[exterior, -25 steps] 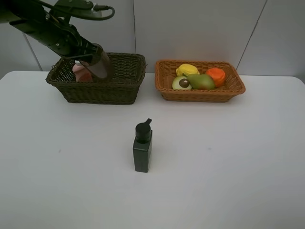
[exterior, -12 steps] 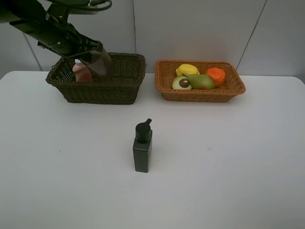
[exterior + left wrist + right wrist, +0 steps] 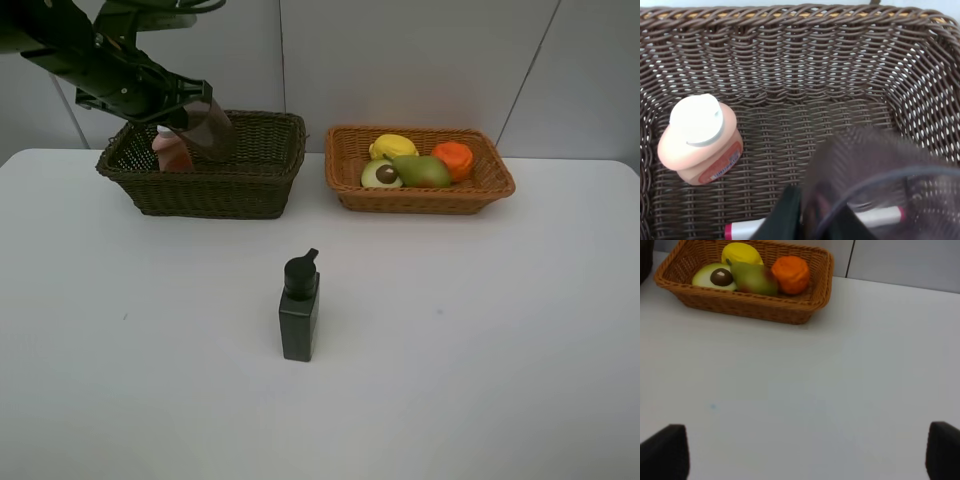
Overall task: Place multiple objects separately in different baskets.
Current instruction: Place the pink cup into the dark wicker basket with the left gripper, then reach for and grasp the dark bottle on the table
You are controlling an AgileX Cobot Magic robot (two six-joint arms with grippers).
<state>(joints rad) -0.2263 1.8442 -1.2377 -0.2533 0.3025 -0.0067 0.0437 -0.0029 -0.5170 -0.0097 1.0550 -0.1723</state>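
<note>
Left gripper (image 3: 190,112) held over dark basket (image 3: 262,190), still clamped on cup (image 3: 208,130); not released. Pump bottle (image 3: 299,310) remains outside.

Light is even and diffuse across the white table (image 3: 480,350); shadows stay soft and short, a faint one pooling at the foot of the dark pump bottle (image 3: 299,312); no hard glare shows on the tabletop. The high view is sharp throughout; the left wrist view renders the dark basket (image 3: 790,60) weave crisply while the translucent cup (image 3: 875,185) up close is smeared and out of focus; the right wrist view is mildly soft, its lower corners dark and blurred.
</note>
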